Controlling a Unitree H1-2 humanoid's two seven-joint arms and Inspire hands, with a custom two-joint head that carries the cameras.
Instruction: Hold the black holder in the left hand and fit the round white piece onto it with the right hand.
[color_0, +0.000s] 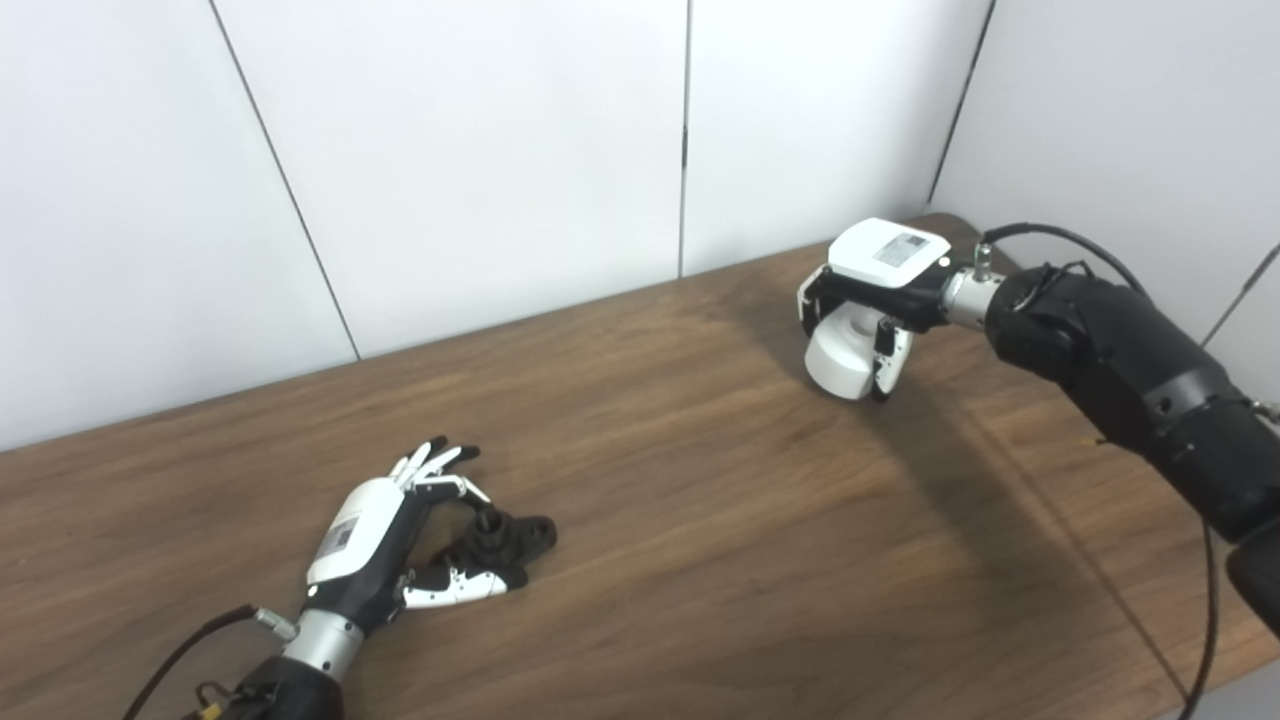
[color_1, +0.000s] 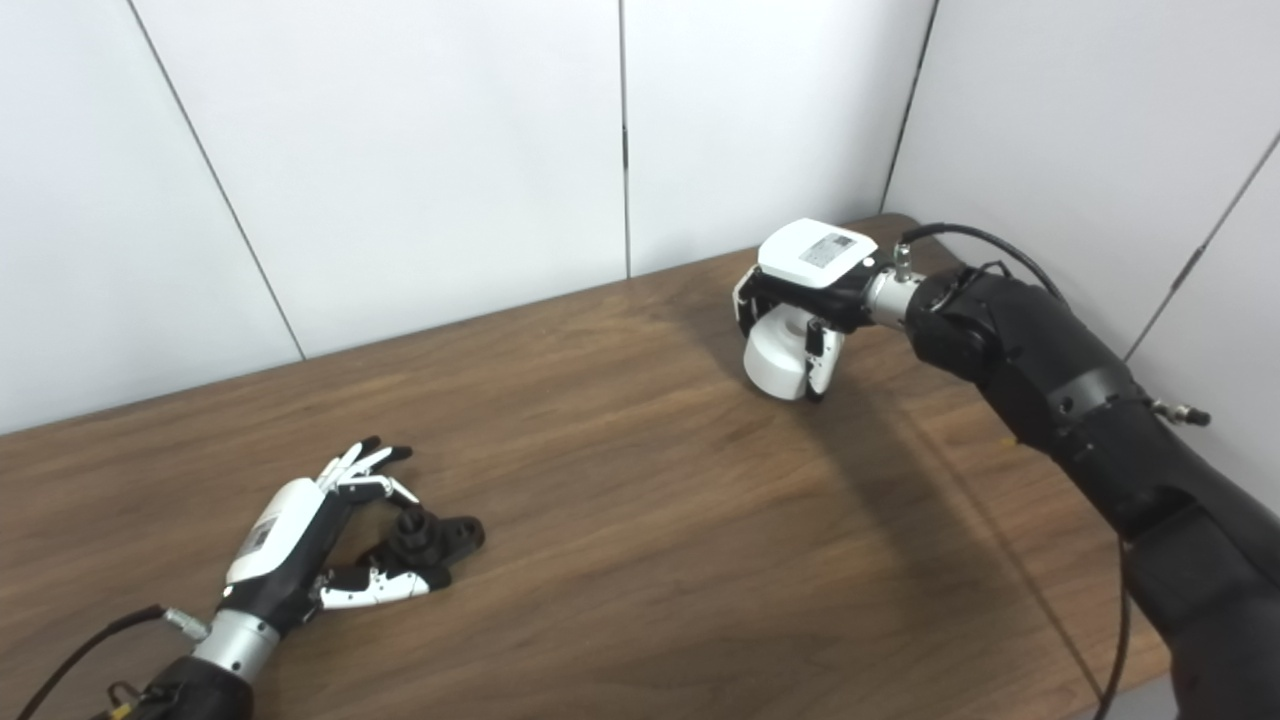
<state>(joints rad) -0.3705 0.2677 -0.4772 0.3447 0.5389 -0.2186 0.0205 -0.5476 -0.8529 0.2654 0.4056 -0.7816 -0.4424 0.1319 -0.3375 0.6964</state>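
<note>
The black holder (color_0: 503, 541) lies flat on the wooden table (color_0: 700, 520) at the lower left, its short post pointing up. My left hand (color_0: 385, 535) rests beside it with fingers spread; the thumb lies along the holder's near side and the fingers arch over its far side, so the thumb and index finger hold it. At the far right my right hand (color_0: 875, 290) is shut on the round white piece (color_0: 845, 360), a squat white cylinder (color_1: 780, 360) held from above, with fingers down its sides. I cannot tell whether the piece touches the table.
White wall panels (color_0: 480, 160) run close behind the table and around its right corner. The right forearm (color_0: 1130, 370) with its cable stretches across the table's right end. The table's front edge (color_0: 1220, 690) shows at the lower right.
</note>
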